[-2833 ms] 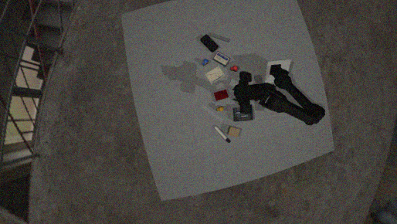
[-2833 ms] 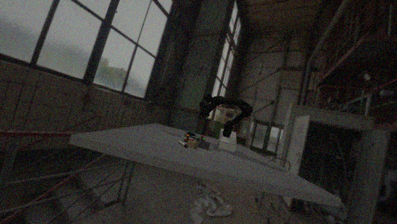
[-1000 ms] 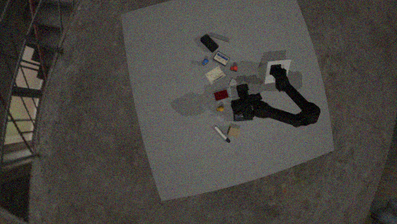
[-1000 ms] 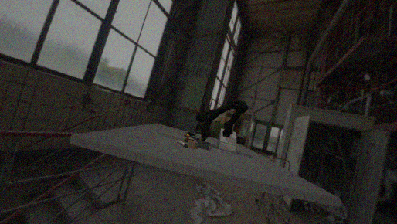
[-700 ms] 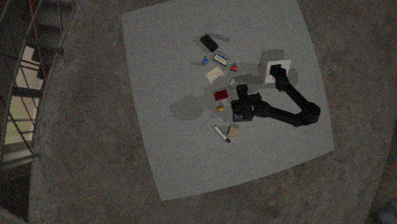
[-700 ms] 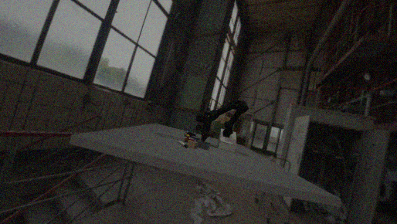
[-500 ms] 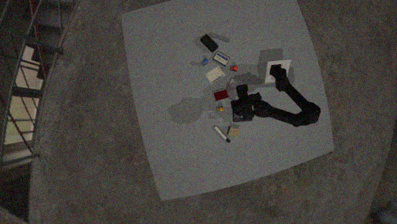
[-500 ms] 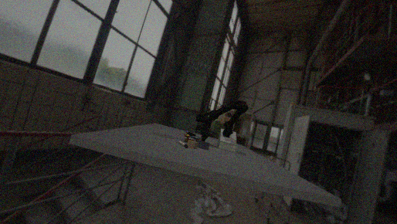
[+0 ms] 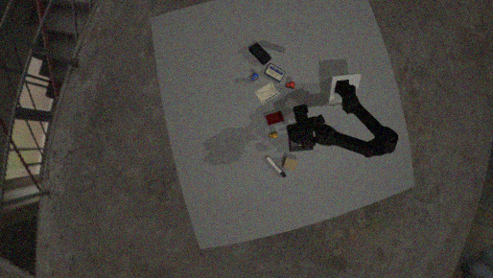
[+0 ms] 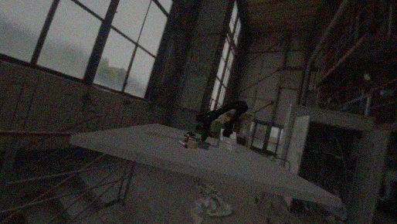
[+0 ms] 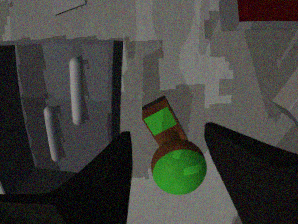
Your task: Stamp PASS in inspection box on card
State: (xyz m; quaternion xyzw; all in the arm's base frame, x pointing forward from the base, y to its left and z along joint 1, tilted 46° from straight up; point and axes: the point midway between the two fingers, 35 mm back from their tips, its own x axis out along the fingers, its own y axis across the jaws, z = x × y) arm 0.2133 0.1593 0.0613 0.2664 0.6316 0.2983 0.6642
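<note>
Running this one from far away, and the feed's pretty dark and grainy, but here's what I've got. The claw (image 9: 309,122) (image 10: 205,135) (image 11: 168,133) is partway open with nothing gripped, and it's down low near the worktop (image 9: 230,201) (image 10: 232,166). On the wrist cam a green-topped stamp (image 11: 179,171) with a brown body sits in the gap between the fingers, with space showing on both sides. I can't read any lettering on it, so no clue from here whether it's the PASS one. Left of it in that same view there's a dark tray (image 9: 299,148) (image 11: 118,85) with two pale rods (image 11: 76,90) lying in it, and the red pad (image 9: 274,118) (image 11: 270,10) pokes into the top right corner. From above, a cream card (image 9: 267,92) lies near the pad, but I can't make out its box or any print. The blue stamp (image 9: 254,76), red stamp (image 9: 291,84) and yellow stamp (image 9: 272,134) are spread around those two, and a white marker (image 9: 274,165) lies just beside a tan block (image 9: 290,163).
</note>
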